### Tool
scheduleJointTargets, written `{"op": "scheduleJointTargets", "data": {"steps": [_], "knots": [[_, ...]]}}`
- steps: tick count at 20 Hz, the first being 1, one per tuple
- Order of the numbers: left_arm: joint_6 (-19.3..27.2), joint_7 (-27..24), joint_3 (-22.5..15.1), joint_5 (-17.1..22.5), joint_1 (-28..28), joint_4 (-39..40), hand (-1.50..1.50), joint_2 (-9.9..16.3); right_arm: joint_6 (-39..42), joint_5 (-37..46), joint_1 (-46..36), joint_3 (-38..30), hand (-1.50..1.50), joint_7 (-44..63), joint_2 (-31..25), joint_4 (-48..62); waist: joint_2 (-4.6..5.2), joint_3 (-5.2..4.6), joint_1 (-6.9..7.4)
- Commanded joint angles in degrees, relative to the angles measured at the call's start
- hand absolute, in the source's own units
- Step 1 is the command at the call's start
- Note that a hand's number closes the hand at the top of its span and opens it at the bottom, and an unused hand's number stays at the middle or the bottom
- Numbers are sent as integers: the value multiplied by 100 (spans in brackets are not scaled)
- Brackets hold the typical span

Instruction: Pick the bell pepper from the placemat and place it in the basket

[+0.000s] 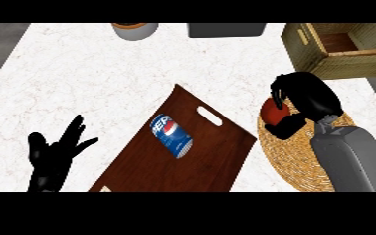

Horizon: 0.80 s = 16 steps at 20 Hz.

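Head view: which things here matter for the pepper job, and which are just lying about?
Part of the job:
- bell pepper, red, held in the right robot hand
- woven placemat
- wooden basket, top right

Lying about:
- soda can on the wooden board
- cup and grey container, far edge
- left robot hand, resting open, lower left

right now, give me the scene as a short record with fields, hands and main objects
right hand: black right hand curled round the red bell pepper
pepper position: above the left edge of the round woven straw placemat
left hand: black left hand open, fingers up, resting at lower left
basket: wooden crate-like basket at upper right, pepper not in it yet
board: dark brown wooden cutting board carrying a blue Pepsi can lying on its side
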Motion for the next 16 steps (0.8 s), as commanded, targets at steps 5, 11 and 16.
{"op": "scheduleJointTargets", "data": {"steps": [5, 11, 16], "knots": [[-57, 192, -87, -9, 443, 137, 0, 14, -679, -1802, -656, -1656, 150, 1077, 1627, -1542, 14, -69, -62], [-248, 234, -70, 77, 306, 142, 0, 62, -171, -2258, -2022, -2592, 150, 2965, 1143, -2337, 60, -80, 26], [-16, 223, -219, -153, 303, 108, 0, -129, 170, -2468, -3208, -3269, 150, 3919, 185, -1902, 91, -77, 116]]}}
